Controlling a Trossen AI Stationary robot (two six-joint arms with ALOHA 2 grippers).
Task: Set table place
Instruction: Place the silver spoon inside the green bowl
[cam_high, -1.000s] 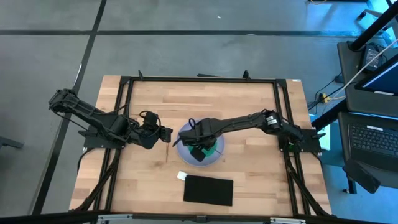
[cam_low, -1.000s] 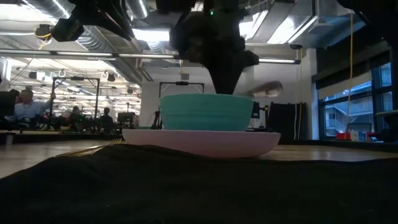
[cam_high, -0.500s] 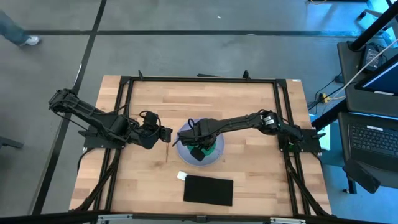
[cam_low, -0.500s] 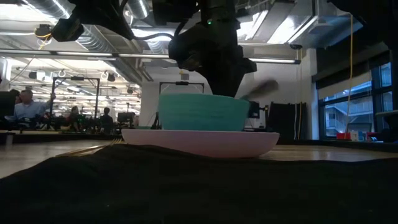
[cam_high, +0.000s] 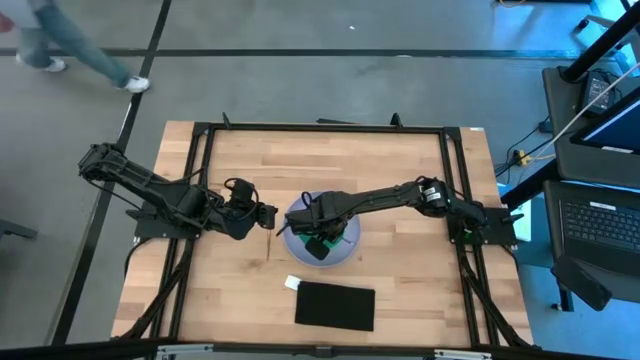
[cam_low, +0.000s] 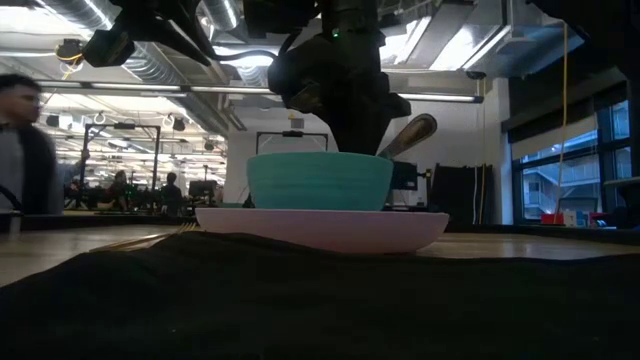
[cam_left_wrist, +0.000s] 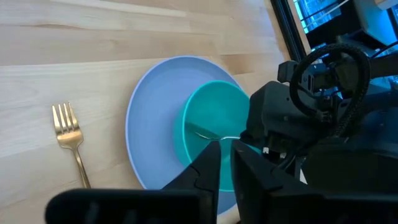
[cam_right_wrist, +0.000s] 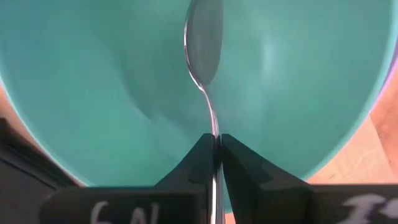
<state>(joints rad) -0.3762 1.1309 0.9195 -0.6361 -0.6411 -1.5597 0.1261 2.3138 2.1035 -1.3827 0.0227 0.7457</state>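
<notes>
A pale lavender plate lies flat on the wooden table, and a teal bowl stands on it. My right gripper hangs over the bowl, shut on a silver spoon. One end of the spoon sticks up past the bowl's rim. A gold fork lies flat on the table left of the plate. My left gripper waits beside the plate near the fork, with a narrow gap between its fingers. My right gripper pinches the spoon's thin handle between its two fingers, which come from above and point almost straight down into the bowl. The handle runs along the fingers. The spoon is tilted, its bowl end low inside the teal bowl and its other end raised.
A black cloth lies near the table's near edge, with a small white object at its left corner. Black frame rails run around the table. A person walks past in the room beyond.
My right gripper has sunk a little deeper into the bowl with the spoon, whose raised end has swung higher and come to rest. The teal bowl has slid slightly toward the table's left on the plate. A person has walked into view beyond the table.
</notes>
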